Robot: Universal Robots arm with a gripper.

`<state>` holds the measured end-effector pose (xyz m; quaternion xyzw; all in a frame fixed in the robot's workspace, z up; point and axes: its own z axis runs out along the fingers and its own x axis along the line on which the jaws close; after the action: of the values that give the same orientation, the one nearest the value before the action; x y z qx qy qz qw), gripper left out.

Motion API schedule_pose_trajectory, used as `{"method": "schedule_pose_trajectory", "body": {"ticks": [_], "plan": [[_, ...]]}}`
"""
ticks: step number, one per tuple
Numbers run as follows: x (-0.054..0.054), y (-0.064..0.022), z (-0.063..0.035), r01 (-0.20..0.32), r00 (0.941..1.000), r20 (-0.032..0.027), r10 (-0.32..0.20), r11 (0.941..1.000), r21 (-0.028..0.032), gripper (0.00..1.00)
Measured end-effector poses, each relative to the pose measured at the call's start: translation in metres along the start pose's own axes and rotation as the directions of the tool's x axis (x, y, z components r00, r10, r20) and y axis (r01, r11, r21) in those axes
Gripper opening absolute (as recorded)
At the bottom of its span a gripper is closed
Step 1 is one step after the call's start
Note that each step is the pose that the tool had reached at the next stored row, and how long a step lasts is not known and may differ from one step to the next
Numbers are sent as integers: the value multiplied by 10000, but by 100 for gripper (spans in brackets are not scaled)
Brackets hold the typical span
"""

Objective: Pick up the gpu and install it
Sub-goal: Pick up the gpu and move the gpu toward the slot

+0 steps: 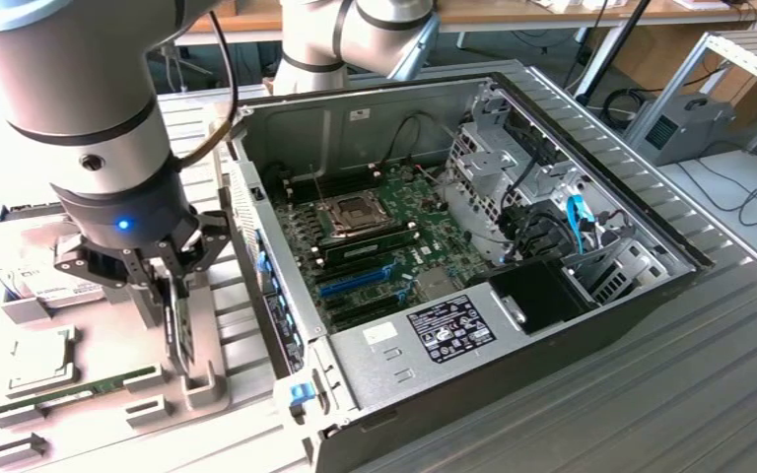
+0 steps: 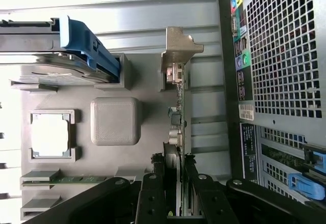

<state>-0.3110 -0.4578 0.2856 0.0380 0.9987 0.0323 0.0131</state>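
Observation:
The gpu (image 1: 185,340) hangs on edge just above a grey holder on the parts tray (image 1: 208,389), at the exterior view's left beside the open computer case (image 1: 576,330). My gripper (image 1: 176,296) reaches down over it, one finger on each flat face of the card, and is shut on it. In the wrist view the gpu (image 2: 176,114) appears edge-on, its silver bracket at the far end, and my gripper (image 2: 174,167) clamps its near end. The card's lower edge is clear of the holder. The motherboard (image 1: 378,236) with its blue slots (image 1: 352,283) lies exposed inside the case.
A silver hard drive (image 1: 31,261) with a blue clip (image 2: 89,48), a CPU (image 1: 43,360) and a green RAM stick (image 1: 83,387) rest on the tray. The case's perforated rear panel (image 2: 285,56) stands close beside the card. Drive cages and cables (image 1: 536,207) fill the case's far side.

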Motion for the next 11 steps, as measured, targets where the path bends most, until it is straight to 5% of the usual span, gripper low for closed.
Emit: {"method": "schedule_pose_trajectory", "body": {"ticks": [11], "plan": [[-2,6,-91,0,10000,0,0,10000,0,26]]}}
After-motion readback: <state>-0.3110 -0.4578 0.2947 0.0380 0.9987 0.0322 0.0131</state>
